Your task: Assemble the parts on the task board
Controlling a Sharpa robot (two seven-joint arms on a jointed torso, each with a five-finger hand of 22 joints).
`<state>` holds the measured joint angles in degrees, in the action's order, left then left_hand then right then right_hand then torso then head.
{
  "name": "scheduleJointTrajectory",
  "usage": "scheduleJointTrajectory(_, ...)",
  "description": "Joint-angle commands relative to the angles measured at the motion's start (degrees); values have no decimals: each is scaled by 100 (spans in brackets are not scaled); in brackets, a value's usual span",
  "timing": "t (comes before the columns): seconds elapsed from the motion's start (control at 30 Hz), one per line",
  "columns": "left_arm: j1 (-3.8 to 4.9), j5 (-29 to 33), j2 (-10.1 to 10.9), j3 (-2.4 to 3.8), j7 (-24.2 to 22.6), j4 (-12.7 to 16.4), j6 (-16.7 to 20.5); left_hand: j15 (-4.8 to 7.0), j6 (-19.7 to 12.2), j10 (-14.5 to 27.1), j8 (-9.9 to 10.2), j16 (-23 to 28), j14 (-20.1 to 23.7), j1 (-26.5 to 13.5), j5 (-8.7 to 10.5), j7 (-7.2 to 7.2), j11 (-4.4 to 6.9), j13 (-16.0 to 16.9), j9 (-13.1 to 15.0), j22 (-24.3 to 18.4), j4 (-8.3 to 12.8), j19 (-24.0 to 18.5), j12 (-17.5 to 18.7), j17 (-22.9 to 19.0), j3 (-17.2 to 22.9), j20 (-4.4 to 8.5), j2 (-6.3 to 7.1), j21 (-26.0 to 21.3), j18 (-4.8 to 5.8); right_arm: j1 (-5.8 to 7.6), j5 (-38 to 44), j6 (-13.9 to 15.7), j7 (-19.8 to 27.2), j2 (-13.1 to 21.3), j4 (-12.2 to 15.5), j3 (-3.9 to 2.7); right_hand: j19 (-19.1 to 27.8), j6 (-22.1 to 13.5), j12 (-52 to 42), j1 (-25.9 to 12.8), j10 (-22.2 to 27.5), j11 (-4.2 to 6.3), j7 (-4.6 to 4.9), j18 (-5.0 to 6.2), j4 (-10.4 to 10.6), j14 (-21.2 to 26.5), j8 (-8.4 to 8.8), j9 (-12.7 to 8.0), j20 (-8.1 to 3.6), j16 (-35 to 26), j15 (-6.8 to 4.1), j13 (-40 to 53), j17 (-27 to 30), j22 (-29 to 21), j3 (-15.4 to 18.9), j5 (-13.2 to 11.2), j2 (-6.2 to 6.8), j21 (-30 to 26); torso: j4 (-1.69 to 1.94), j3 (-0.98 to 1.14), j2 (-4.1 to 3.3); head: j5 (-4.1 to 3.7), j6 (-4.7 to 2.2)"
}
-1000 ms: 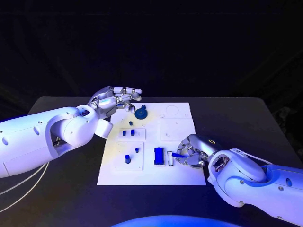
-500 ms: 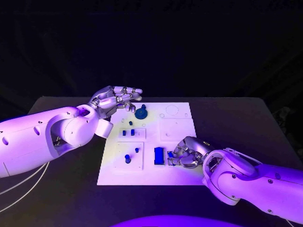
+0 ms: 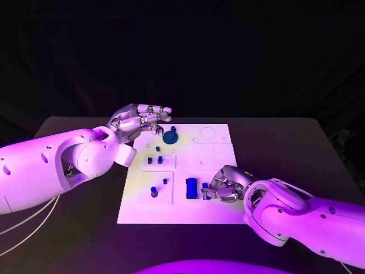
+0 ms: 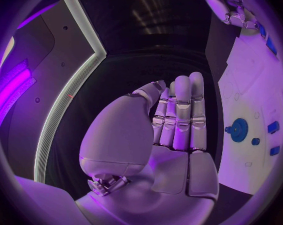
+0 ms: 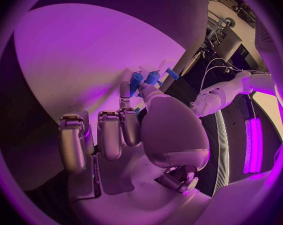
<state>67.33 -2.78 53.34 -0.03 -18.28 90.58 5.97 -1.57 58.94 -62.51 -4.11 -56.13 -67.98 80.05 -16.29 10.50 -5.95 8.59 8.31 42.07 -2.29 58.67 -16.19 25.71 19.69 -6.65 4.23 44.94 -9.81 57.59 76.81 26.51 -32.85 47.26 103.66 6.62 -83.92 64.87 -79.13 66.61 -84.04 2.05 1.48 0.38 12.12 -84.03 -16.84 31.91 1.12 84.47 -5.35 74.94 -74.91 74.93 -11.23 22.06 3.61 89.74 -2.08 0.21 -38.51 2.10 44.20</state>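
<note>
The white task board (image 3: pixel 215 154) lies mid-table. On it are a round blue disc part (image 3: pixel 171 137), two small blue pieces (image 3: pixel 154 160) in a square recess, two blue pegs (image 3: pixel 154 191) and an upright blue block (image 3: pixel 191 188). My right hand (image 3: pixel 225 185) is low over the board's near right area, its fingertips pinching a small blue part (image 3: pixel 206 192) just beside the block. In the right wrist view the thumb and a finger of that hand (image 5: pixel 135 130) close on the blue part (image 5: pixel 138 80). My left hand (image 3: pixel 141 120) hovers at the board's far left corner, holding nothing, its fingers (image 4: pixel 182 115) extended.
The black table (image 3: pixel 290 148) extends to both sides of the board. My left forearm (image 3: pixel 59 165) lies along the board's left side. The left wrist view shows the disc part (image 4: pixel 239 130) on the board (image 4: pixel 248 95).
My right hand has shifted slightly left with the small blue part, bringing it closer to the blue block. The left hand has stayed still.
</note>
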Motion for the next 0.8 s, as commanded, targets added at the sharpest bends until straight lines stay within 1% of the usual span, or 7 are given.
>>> scheduleJointTrajectory(0.03, 2, -27, -6, 3, -38, 16, -88, 0, -26, 43, -21, 21, 35, 24, -3, 5, -16, 7, -4, -6, 16, 37, -40, -7, 9, -17, 7, -30, -76, -18, -53, -130, -44, -22, -5, 11, -608, 4, -5, -103, -182, 27, 21, -38, 65, -437, -15, 11, -44, -5, -37, 894, -677, 1507, 39, -57, 32, 26, 4, 1, -1, -6, -5)
scheduleJointTrajectory(0.17, 2, -27, -6, 3, -28, 9, -92, 0, -26, 43, -21, 21, 35, 24, -3, 5, -16, 7, -4, -6, 16, 37, -40, -7, 9, -17, 7, -30, -76, -18, -18, -125, -39, -33, -7, 11, -608, 4, -6, -223, -184, 25, 25, -38, 141, -436, -32, 31, -46, -10, -36, 898, -669, 1507, 174, -121, 61, 26, 1, 1, 2, -1, -5)
scheduleJointTrajectory(0.3, 2, -27, -3, 3, -14, 3, -93, -2, -28, 45, -20, 21, 36, 17, -1, 7, -18, 7, -5, -6, 13, 37, -41, -8, 8, -18, 9, -31, -75, -19, 8, -115, -26, -27, 6, 11, -608, 6, -6, -409, -185, 18, 31, -38, 274, -435, -50, 50, -45, -14, -31, 901, -664, 1507, 400, -169, 117, 26, 0, 2, -2, 1, -10)
scheduleJointTrajectory(0.43, 2, -27, 1, 3, -4, 0, -93, -2, -28, 46, -20, 21, 36, 14, -1, 8, -19, 7, -5, -6, 12, 37, -41, -9, 7, -18, 9, -31, -74, -20, 58, -76, -14, 2, 30, 11, -608, 1, -3, -508, -185, 22, 25, -38, 385, -434, -62, 67, -45, -15, -34, 903, -661, 1507, 592, -230, 108, 26, -1, -1, 1, -8, -3)
scheduleJointTrajectory(0.53, 2, -27, 6, 3, 1, -2, -92, -4, -29, 47, -20, 22, 36, 9, 0, 9, -20, 7, -5, -6, 10, 37, -42, -9, 7, -19, 10, -31, -74, -25, 111, -38, -8, 37, 57, 11, -608, -2, -8, -537, -188, 24, 21, -38, 424, -434, -71, 78, -47, -15, -36, 909, -661, 1507, 701, -323, 78, 26, -2, 3, -1, -9, 1)
scheduleJointTrajectory(0.7, 2, -27, 12, 3, 5, -10, -91, -4, -29, 47, -20, 22, 36, 9, 0, 9, -20, 7, -5, -6, 10, 37, -42, -9, 7, -19, 10, -31, -74, -38, 225, 48, 12, 145, 149, 11, -608, -2, -12, -543, -189, 24, 20, -38, 429, -435, -73, 80, -47, -15, -37, 911, -661, 1507, 725, -340, 71, 26, 1, 4, 4, -9, 10)
scheduleJointTrajectory(0.8, 2, -27, 15, 3, 6, -16, -90, -4, -29, 47, -20, 22, 36, 9, 0, 9, -20, 7, -5, -6, 10, 37, -42, -9, 7, -19, 10, -31, -74, -45, 286, 93, 39, 223, 219, 10, -608, -2, -19, -545, -192, 25, 19, -38, 432, -435, -75, 82, -47, -14, -37, 915, -663, 1507, 739, -349, 64, 26, -3, 5, 3, -6, 8)
